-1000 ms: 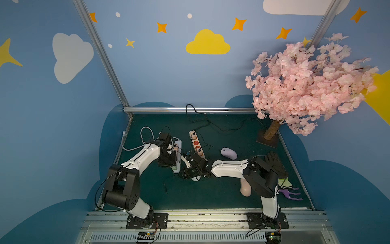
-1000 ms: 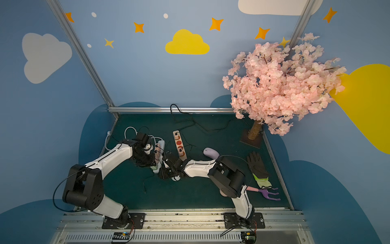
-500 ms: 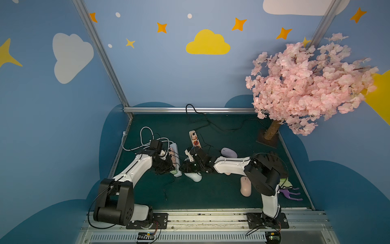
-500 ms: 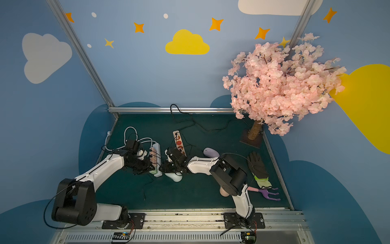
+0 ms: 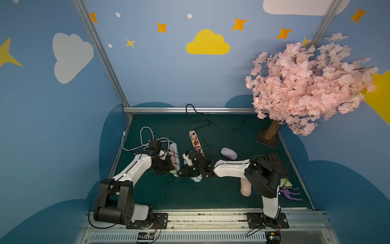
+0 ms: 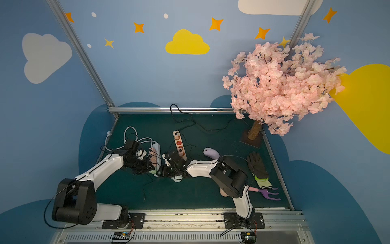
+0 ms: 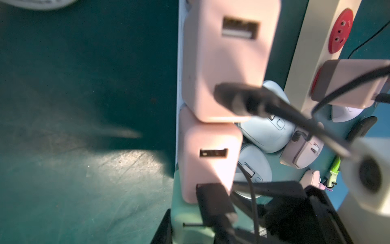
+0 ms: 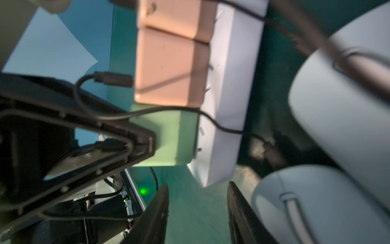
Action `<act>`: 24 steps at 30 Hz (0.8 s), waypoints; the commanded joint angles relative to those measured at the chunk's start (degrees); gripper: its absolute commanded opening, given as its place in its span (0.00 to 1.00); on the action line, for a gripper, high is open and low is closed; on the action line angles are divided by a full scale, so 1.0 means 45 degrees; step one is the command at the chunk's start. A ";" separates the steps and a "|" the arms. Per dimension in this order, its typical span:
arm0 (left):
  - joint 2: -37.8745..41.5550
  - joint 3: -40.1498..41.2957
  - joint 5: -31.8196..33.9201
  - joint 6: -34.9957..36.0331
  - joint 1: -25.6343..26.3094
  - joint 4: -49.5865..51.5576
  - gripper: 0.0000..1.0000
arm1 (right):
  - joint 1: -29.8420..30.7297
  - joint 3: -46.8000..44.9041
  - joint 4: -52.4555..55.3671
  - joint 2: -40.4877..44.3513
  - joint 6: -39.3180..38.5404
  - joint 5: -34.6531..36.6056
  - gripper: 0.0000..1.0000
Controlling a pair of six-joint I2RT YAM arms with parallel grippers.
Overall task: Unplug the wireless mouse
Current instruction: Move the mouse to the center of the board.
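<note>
The step in hand looked like the approach to the plug, with nothing pulled free yet. A long white plastic power strip (image 8: 228,95) carried at its end a pale green square adapter (image 8: 168,137), and next to that a salmon-pink square USB adapter (image 8: 168,69). A black USB plug (image 8: 115,79) sat in the pink adapter. Its thin black cable (image 8: 160,109) crossed the strip to a small connector on the strip's far side. There a pale bluish-white plastic wireless mouse (image 8: 312,211) and a second pale mouse (image 8: 348,101) lay just beside the strip, and the blur hid which of them the connector entered. The left claw (image 5: 169,169) stood at the strip's green end, one black fingertip (image 8: 143,145) against the green adapter, but whether it clamped there or merely rested could not be told. The right claw (image 8: 198,190) hung just off that same end of the strip, its fingers parted over bare dark green mat (image 7: 84,105), gripping nothing. The wireless mouse lay just outside one of its fingers, not between them. The next move seemingly called for a claw to close on the plug's stiff body, not the thin cable. It would then draw the plug straight out along the port's line while the strip was held down, since the loose strip would likely drag along.
</note>
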State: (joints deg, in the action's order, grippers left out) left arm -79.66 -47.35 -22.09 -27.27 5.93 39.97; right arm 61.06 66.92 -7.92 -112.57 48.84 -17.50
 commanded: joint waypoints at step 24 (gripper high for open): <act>0.0199 0.0166 -0.1668 -0.0176 -0.0918 -0.0326 0.04 | -0.0636 0.0871 -0.0253 -0.0896 0.1417 -0.0520 0.43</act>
State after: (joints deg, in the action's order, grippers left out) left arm -79.81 -46.74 -27.07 -27.24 2.52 38.76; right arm 58.67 69.14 -7.94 -115.50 54.28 -19.11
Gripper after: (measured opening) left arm 0.279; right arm 0.435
